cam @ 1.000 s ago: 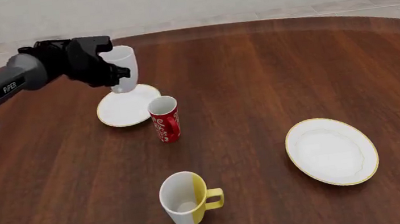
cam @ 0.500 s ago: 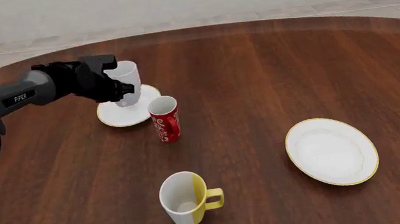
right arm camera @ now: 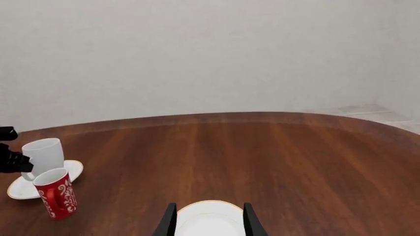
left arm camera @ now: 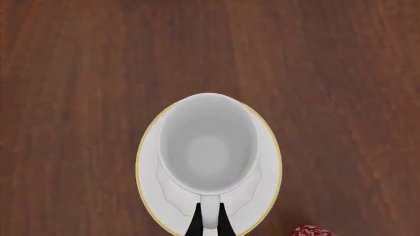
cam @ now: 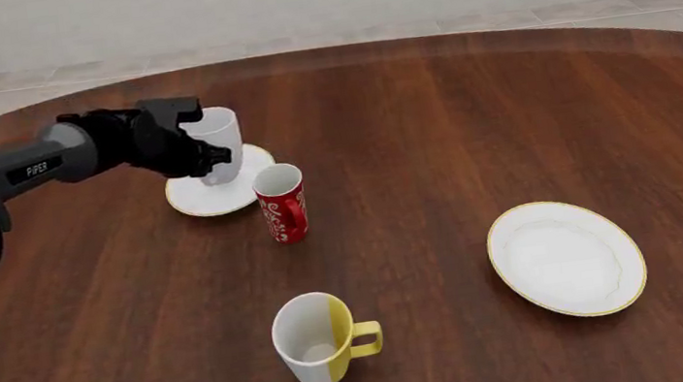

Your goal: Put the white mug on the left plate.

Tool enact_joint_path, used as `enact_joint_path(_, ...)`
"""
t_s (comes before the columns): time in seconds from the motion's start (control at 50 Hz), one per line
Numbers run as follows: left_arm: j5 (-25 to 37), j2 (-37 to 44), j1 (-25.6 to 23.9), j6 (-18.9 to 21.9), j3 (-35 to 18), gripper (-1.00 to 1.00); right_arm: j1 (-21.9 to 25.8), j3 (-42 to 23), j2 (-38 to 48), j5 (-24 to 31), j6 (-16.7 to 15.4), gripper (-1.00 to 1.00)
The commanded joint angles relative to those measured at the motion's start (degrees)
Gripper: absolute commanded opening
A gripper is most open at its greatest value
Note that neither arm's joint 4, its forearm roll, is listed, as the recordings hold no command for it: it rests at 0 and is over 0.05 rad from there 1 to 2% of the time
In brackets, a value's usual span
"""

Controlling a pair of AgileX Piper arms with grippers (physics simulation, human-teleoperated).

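Note:
The white mug (cam: 218,145) stands upright over the left plate (cam: 205,199), on it or just above it; I cannot tell if they touch. My left gripper (cam: 199,156) is shut on the mug's handle. In the left wrist view I look straight down into the white mug (left arm camera: 208,147), centred on the left plate (left arm camera: 148,196), with the gripper (left arm camera: 209,224) pinching the handle between its fingertips (left arm camera: 196,225). My right gripper (right arm camera: 208,222) is open and holds nothing, low at the near right of the table beside the right plate; the front view shows only its body.
A red-patterned mug (cam: 281,203) stands right next to the left plate, on its near right side. A half-yellow mug (cam: 318,338) sits near the front middle. The larger gold-rimmed plate (cam: 568,257) lies at the right. The table is dark wood.
My left arm has lowered the white mug down onto the left plate, with the gripper still shut on its handle. The right arm has not moved.

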Motion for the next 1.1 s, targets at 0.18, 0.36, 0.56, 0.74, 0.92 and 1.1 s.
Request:
enact_joint_path(0.18, -0.57, -0.16, 0.65, 2.15, 0.37, -1.0, 0.05, 0.07, 0.0, 0.0, 0.26, 1.0)
enact_joint_path(0.36, -0.84, -0.26, 0.43, 2.73, 0.82, -1.0, 0.09, 0.09, 0.0, 0.04, 0.25, 1.0)
enact_joint_path(0.56, -1.02, -0.3, 0.12, 3.15, 1.21, -1.0, 0.04, 0.1, 0.0, 0.02, 0.33, 1.0)
enact_joint_path(0.74, -1.24, -0.42, -0.23, 3.79, 1.66, -1.0, -0.03, 0.11, 0.0, 0.0, 0.45, 1.0)
enact_joint_path(0.92, -4.88, -1.01, 0.77, 3.67, 6.11, -1.0, -0.05, 0.11, 0.0, 0.02, 0.45, 1.0)
enact_joint_path(1.1, -5.29, -1.53, -0.48, 4.25, 6.69, -1.0, -0.11, 0.09, 0.0, -0.01, 0.46, 1.0)
